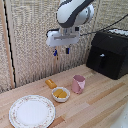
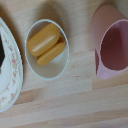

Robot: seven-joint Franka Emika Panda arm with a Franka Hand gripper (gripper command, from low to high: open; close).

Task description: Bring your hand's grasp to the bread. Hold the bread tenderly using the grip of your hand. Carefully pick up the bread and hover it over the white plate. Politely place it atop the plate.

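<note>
Tool (image 1: pixel 61 51) hangs high; bowl (image 1: pixel 61 94) holds yellow food (image 2: pixel 46 44).

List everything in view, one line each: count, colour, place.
bread: one, golden-orange, on the table beyond the bowl, toward the exterior view's left.
small white bowl: one, white, table centre, holding yellow-orange food.
pink cup: one, pink, just to the exterior view's right of the bowl.
white plate: one, white with a speckled rim, near corner on the exterior view's left.
black appliance: one, black, far end on the exterior view's right.
table: one, light wood.
hand: one, white with blue and black fingers, high above the bread, empty.
</note>
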